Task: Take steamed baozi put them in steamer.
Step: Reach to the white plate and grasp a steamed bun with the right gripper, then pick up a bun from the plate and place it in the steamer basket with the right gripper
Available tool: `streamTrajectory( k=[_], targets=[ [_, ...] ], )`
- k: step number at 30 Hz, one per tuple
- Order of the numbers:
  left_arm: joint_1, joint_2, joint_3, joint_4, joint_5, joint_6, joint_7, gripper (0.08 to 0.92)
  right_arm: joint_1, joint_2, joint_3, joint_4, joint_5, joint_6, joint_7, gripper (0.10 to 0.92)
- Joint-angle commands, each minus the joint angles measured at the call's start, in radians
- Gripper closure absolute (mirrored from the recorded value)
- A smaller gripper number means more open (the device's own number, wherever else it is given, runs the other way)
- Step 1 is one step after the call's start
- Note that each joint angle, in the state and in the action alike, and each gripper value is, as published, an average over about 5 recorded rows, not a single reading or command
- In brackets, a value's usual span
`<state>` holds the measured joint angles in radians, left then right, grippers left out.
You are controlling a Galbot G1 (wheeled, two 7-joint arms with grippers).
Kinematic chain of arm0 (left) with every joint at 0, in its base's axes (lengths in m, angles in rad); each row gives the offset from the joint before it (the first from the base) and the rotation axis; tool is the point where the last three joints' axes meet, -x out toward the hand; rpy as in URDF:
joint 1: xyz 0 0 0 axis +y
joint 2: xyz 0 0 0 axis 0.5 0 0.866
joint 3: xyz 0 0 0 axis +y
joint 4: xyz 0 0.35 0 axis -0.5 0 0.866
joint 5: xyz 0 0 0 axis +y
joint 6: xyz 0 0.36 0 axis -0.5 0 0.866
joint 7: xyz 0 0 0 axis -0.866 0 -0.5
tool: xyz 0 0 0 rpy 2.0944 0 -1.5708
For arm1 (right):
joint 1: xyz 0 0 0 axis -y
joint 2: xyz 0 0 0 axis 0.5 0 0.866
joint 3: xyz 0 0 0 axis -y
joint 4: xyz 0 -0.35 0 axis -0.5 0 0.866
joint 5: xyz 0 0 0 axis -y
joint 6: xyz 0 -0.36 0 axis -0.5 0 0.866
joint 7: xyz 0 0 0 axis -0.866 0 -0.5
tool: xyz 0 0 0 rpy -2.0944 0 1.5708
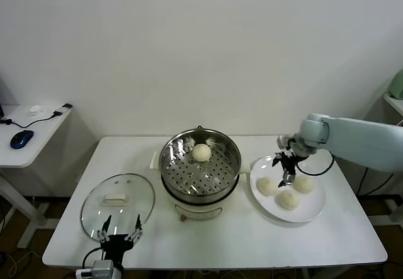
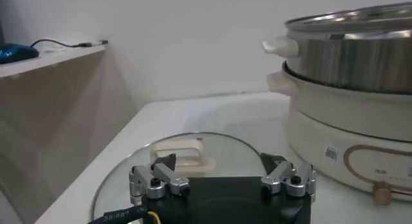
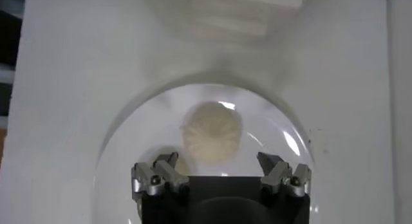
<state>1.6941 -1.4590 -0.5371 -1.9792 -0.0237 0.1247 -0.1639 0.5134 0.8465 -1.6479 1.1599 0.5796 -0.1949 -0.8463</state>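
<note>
Head view shows one baozi (image 1: 201, 152) already in the steamer (image 1: 200, 165) and three on the white plate (image 1: 308, 213). Right gripper (image 1: 287, 173), jaws spread, hovers over them; it should descend centred on one baozi (image 3: 212, 131) and close gently. Left gripper (image 1: 119, 231) idles near the glass lid (image 1: 117, 197), jaws spread.

Right claw (image 1: 287, 173) hangs open, pointing down, arm extended; left claw (image 1: 119, 234) parked low, open.

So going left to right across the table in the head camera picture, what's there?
Glass lid with the left gripper at its near edge → steamer holding one baozi → white plate with three buns, right gripper above it.
</note>
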Motion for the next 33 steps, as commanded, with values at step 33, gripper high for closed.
streamTrajectory(
  k=[33],
  targets=[
    [0.016, 0.005, 0.02, -0.055, -0.004, 0.015, -0.001, 0.177, 0.602, 0.106, -0.151, 0.059, 0.362, -0.048, -0.177, 0.397]
  ],
)
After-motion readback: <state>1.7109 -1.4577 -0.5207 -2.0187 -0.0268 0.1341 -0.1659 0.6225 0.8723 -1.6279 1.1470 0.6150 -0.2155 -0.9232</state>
